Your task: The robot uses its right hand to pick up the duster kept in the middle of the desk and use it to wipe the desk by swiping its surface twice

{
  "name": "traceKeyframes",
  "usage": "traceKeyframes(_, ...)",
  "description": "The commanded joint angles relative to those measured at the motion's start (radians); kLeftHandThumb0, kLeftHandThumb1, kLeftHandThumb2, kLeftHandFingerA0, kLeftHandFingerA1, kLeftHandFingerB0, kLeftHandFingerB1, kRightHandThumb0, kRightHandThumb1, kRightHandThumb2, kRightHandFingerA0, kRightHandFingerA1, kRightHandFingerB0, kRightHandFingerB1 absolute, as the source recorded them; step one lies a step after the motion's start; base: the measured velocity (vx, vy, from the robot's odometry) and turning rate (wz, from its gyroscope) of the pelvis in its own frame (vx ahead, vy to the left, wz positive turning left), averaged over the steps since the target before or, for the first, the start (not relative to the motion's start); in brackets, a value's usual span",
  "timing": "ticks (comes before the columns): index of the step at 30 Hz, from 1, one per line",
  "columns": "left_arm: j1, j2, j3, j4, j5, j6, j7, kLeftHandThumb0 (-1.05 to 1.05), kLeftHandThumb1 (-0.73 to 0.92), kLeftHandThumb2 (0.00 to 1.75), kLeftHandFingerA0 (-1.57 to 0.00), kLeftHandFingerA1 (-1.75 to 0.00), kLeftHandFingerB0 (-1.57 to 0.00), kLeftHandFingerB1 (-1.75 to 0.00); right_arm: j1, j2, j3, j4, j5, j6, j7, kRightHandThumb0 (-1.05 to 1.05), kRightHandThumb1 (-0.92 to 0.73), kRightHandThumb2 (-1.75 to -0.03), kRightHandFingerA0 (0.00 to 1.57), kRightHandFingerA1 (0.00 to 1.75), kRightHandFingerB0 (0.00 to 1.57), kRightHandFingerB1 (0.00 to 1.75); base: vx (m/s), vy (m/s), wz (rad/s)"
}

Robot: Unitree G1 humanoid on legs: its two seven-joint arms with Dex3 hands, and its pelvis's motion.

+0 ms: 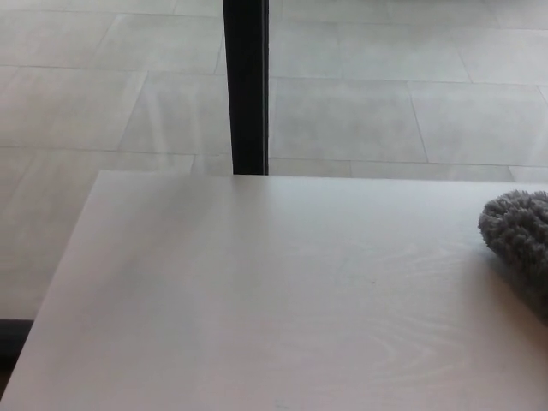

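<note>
The grey fluffy duster (519, 241) is lying on the pale wood-grain counter (257, 300) at the right edge of the head view, its far end cut off by the picture's border, so it is sitting well apart from the counter's left side. Neither robot hand is showing, so whether the fingers are spread or pressed together cannot be told. Beyond the counter's far edge a dark upright post (247, 86) is standing against the pale tiled floor (385, 103)
</note>
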Motion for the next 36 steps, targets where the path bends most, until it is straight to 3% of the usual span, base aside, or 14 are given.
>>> traceKeyframes(1, 0.027, 0.020, 0.003, -0.005, -0.008, -0.014, 0.012, -0.42, 0.60, 0.58, -0.56, -0.64, -0.60, -0.46, 0.452, -0.116, -0.670, -0.305, 0.485, 0.070, 0.267, -0.79, -0.47, -0.85, 0.00, 0.26, 0.07, 0.37, 0.00, 0.000, 0.00)
traceKeyframes(4, 0.024, 0.022, -0.001, -0.007, -0.003, -0.012, 0.019, -0.44, 0.60, 0.59, -0.56, -0.63, -0.57, -0.45, 0.494, -0.090, -0.743, -0.266, 0.505, 0.059, 0.237, -0.66, -0.59, -0.58, 0.00, 0.50, 0.12, 0.37, 0.00, 0.000, 0.00)
traceKeyframes(5, 0.024, 0.023, -0.005, -0.009, -0.001, -0.014, 0.012, -0.43, 0.60, 0.59, -0.55, -0.63, -0.57, -0.45, 0.522, -0.062, -0.792, -0.259, 0.537, 0.034, 0.220, -0.36, -0.38, -0.95, 0.07, 0.58, 0.00, 0.50, 0.00, 0.000, 0.00)
traceKeyframes(7, 0.012, 0.022, 0.011, 0.000, -0.018, 0.009, 0.009, -0.41, 0.59, 0.58, -0.57, -0.63, -0.57, -0.46, 0.554, -0.010, -0.873, -0.261, 0.582, 0.048, 0.190, -0.65, -0.61, -0.58, 0.07, 0.70, 0.18, 0.40, 0.00, 0.000, 0.00)
traceKeyframes(14, 0.009, 0.018, 0.020, 0.000, -0.030, 0.012, -0.008, -0.40, 0.62, 0.58, -0.51, -0.67, -0.53, -0.48, 0.546, 0.133, -1.064, 0.026, 0.793, -0.089, 0.115, -0.58, -0.64, -0.59, 0.19, 0.71, 0.25, 0.38, 0.00, 0.000, 0.00)
traceKeyframes(15, 0.011, 0.018, 0.028, 0.000, -0.039, 0.021, -0.006, -0.45, 0.55, 0.57, -0.51, -0.67, -0.53, -0.49, 0.529, 0.155, -1.103, 0.070, 0.835, -0.091, 0.107, -0.57, -0.63, -0.58, 0.35, 0.96, 0.27, 0.38, 0.00, 0.000, 0.00)
traceKeyframes(17, 0.004, 0.015, 0.030, 0.003, -0.040, 0.022, 0.007, -0.46, 0.54, 0.57, -0.52, -0.69, -0.57, -0.48, 0.518, 0.175, -1.141, 0.098, 0.875, -0.095, 0.125, -0.59, -0.53, -0.82, 0.27, 0.79, 0.19, 0.49, 0.00, 0.000, 0.00)
traceKeyframes(19, 0.002, 0.015, 0.030, 0.004, -0.039, 0.022, 0.017, -0.44, 0.56, 0.57, -0.45, -0.66, -0.58, -0.50, 0.508, 0.176, -1.165, 0.164, 0.878, -0.131, 0.110, -0.53, -0.65, -0.58, 0.30, 0.82, 0.25, 0.41, 0.00, 0.000, 0.00)
traceKeyframes(20, 0.007, 0.018, 0.026, 0.005, -0.033, 0.022, 0.022, -0.48, 0.61, 0.58, -0.43, -0.64, -0.51, -0.48, 0.507, 0.182, -1.182, 0.198, 0.890, -0.140, 0.112, -0.63, -0.52, -0.86, 0.26, 0.73, 0.15, 0.50, 0.00, 0.000, 0.00)
traceKeyframes(23, 0.024, 0.023, 0.016, 0.005, -0.019, 0.019, 0.039, -0.52, 0.58, 0.58, -0.49, -0.63, -0.53, -0.47, 0.509, 0.194, -1.217, 0.266, 0.902, -0.142, 0.120, -0.60, -0.68, -0.59, 0.16, 0.84, 0.23, 0.45, 0.00, 0.000, 0.00)
traceKeyframes(26, 0.022, 0.029, 0.019, 0.015, -0.019, 0.042, 0.069, -0.52, 0.62, 0.59, -0.48, -0.55, -0.60, -0.47, 0.512, 0.210, -1.239, 0.285, 0.913, -0.116, 0.150, -0.66, -0.53, -0.91, 0.33, 0.74, 0.25, 0.55, 0.00, 0.000, 0.00)
traceKeyframes(30, 0.022, 0.030, 0.004, 0.024, 0.000, 0.033, 0.093, -0.49, 0.63, 0.59, -0.47, -0.54, -0.56, -0.47, 0.519, 0.237, -1.238, 0.282, 0.894, -0.095, 0.174, -0.63, -0.72, -0.61, 0.29, 0.85, 0.27, 0.48, 0.00, 0.000, 0.00)
traceKeyframes(32, 0.022, 0.035, 0.012, 0.035, -0.005, 0.040, 0.098, -0.47, 0.65, 0.59, -0.46, -0.54, -0.50, -0.45, 0.525, 0.251, -1.198, 0.285, 0.843, -0.073, 0.161, -0.70, -0.60, -0.94, 0.42, 0.74, 0.19, 0.53, 0.00, 0.000, 0.00)
traceKeyframes(36, 0.020, 0.034, 0.022, 0.038, -0.013, 0.050, 0.128, -0.49, 0.60, 0.59, -0.53, -0.60, -0.55, -0.47, 0.530, 0.270, -1.190, 0.282, 0.831, -0.071, 0.179, -0.71, -0.61, -0.94, 0.43, 0.73, 0.16, 0.52, 0.00, 0.000, 0.00)
